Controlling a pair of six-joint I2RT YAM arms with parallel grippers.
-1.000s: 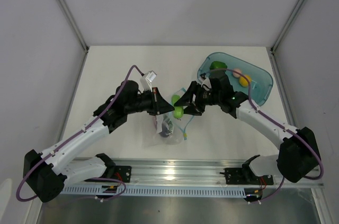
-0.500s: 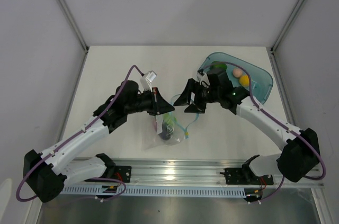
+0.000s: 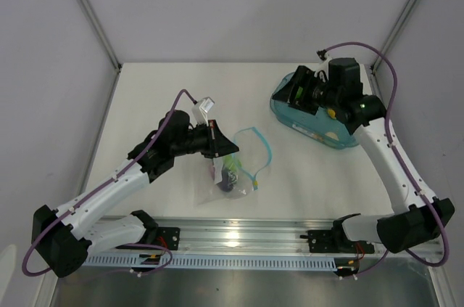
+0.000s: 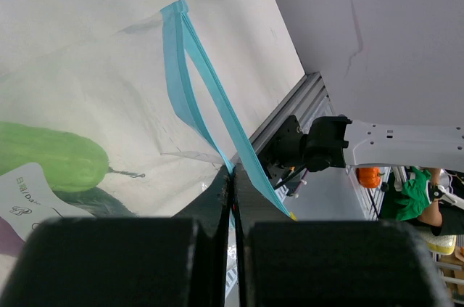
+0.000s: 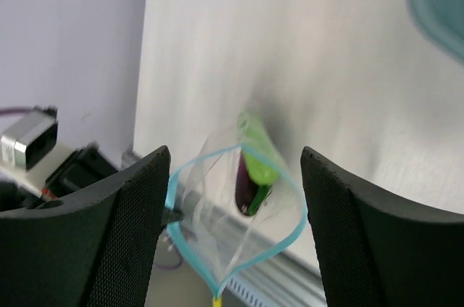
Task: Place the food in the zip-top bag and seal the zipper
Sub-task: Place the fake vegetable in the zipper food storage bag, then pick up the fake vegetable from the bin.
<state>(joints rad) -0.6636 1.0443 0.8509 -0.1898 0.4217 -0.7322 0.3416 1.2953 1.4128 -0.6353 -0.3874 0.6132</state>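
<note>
Two pieces, the long green vegetable point(image 4: 47, 156) and the purple eggplant point(image 5: 245, 180), are all I can count inside the one clear bag point(image 3: 239, 189). It lies slack on the counter point(image 3: 159, 96), while in the single teal tub point(image 3: 348, 140) a yellow-orange fruit point(image 3: 331, 112) and a green piece show past my right arm. The bag looks light, limp and slippery, so I judge its stiffer blue zipper point(image 4: 181, 82) the place to hold; my left claw point(image 4: 233, 191) is pinching that strip midway along one side of the mouth. My right claw point(image 5: 233, 158) hangs spread and empty over the tub, whose toy pieces look hard, light and smooth.
</note>
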